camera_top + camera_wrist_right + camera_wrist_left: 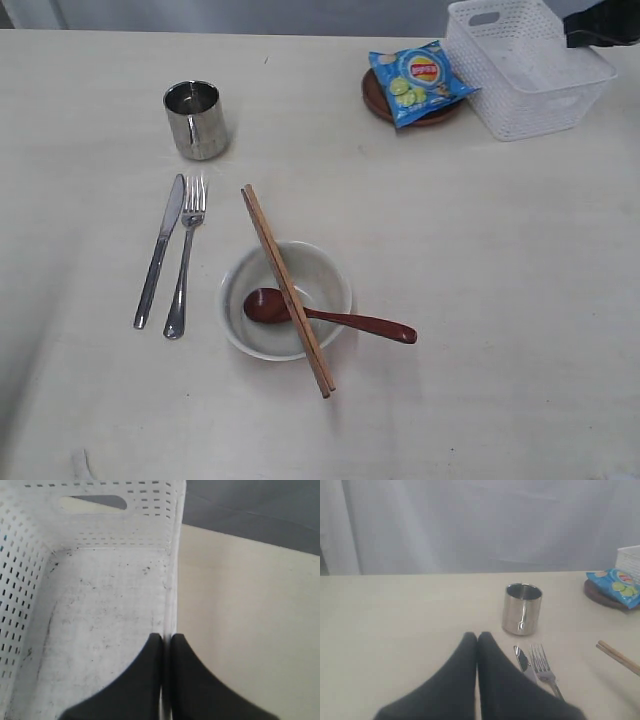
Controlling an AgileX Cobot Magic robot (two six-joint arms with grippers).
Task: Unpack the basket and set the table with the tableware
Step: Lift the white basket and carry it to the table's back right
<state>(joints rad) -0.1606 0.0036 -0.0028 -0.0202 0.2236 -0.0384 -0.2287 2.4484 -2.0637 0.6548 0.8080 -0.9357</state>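
Note:
The white basket (530,100) stands empty at the table's far right corner. My right gripper (572,38) (166,637) is shut on the basket's side wall (172,570), one finger inside and one outside. A steel cup (196,120) (521,609) stands at left, with the knife (160,250) (521,657) and fork (185,260) (543,667) side by side in front of it. The white bowl (330,280) holds the red-brown spoon (340,318), and the chopsticks (285,285) lie across its rim. My left gripper (477,635) is shut on nothing, above the table.
A blue snack bag (420,80) (619,586) lies on the brown plate (375,95) just left of the basket. The cream table (500,300) shows bare at right and along the front. A grey curtain hangs behind the far edge.

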